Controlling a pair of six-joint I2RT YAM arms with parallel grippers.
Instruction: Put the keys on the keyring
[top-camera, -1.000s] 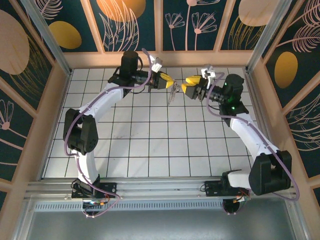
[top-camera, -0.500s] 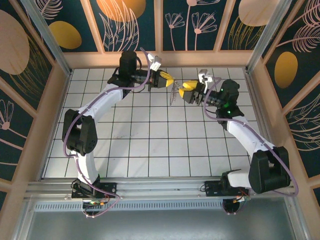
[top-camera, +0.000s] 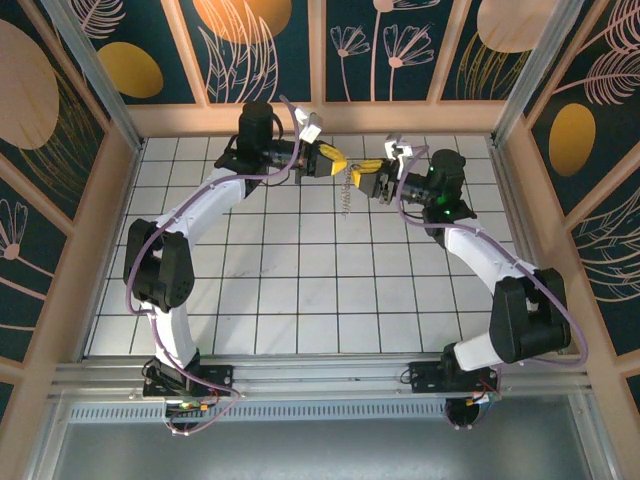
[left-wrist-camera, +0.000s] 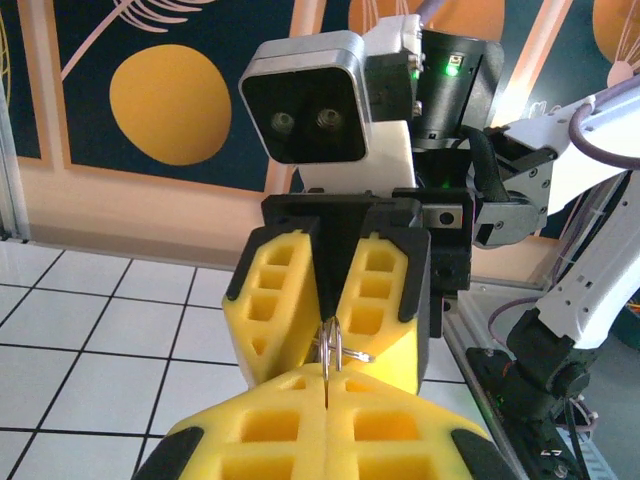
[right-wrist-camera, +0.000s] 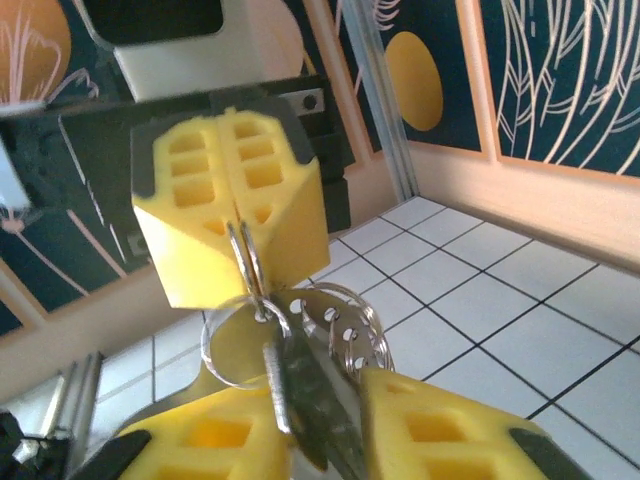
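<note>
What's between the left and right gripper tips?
The keyring, pinched by the left gripper, with the right gripper closing on what hangs from it; the right wrist view shows it.

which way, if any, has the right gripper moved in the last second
Yes: the right gripper has moved left, toward the back wall's centre post, closing on the left gripper.

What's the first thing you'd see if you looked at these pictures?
The left fingers and right fingers, both bright yellow, meet nose to nose above the far middle of the tiled table. Between them the left fingers pinch a thin silver keyring, while the right fingers are still closing there.
</note>
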